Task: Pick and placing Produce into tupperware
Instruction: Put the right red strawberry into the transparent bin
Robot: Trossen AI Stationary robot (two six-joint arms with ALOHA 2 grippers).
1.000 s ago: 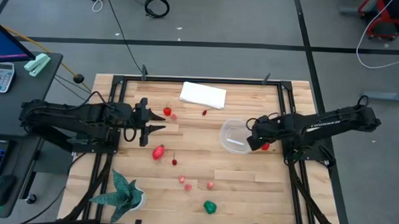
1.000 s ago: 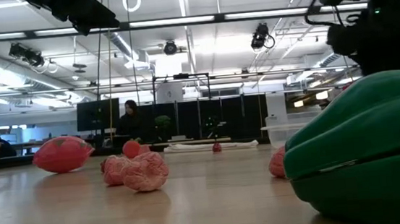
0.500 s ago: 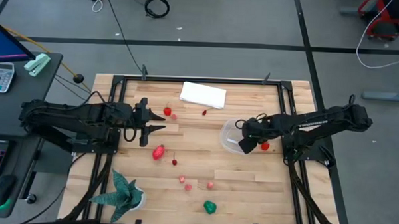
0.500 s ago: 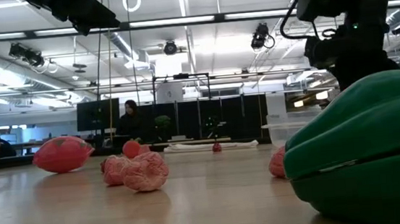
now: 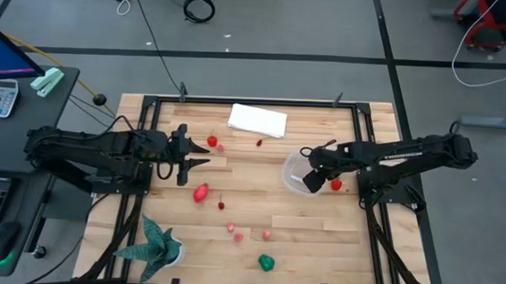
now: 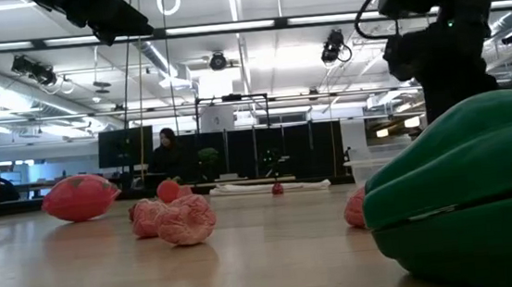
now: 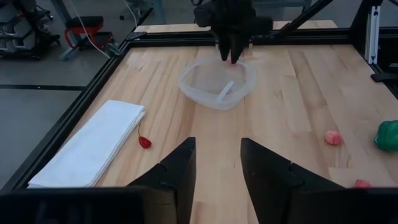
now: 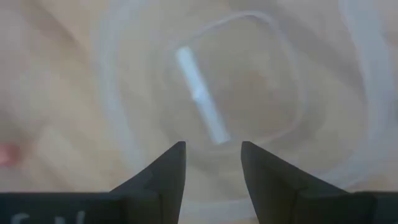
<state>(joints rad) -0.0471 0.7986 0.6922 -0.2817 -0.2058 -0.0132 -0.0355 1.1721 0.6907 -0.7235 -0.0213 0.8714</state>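
Tupperware (image 5: 296, 173): clear round tub, right of table centre, upright on the wood; a white strip lying on its floor (plain in the right wrist view).
Right gripper (image 5: 312, 179): directly over the tub's interior, fingers parted with a gap between them, nothing held.
Left gripper (image 5: 196, 163): at the left side of the table, pointing toward the centre; fingers apart, nothing between them.
Produce, red: one piece (image 5: 337, 185) just beside the tub's right side; a larger one (image 5: 201, 192) near the left gripper; one (image 5: 212, 141) further back; a small one (image 5: 260, 143) just off the cloth.
Produce, pink: small pieces (image 5: 238, 237) toward the front.
Produce, green: single piece (image 5: 266, 262) at the front edge.
White cloth (image 5: 257, 120): flat, at the rear.
Potted plant (image 5: 155, 242): front-left corner.
Writing: none readable on any item (a calculator (image 5: 0, 97) on the side desk, keys illegible).
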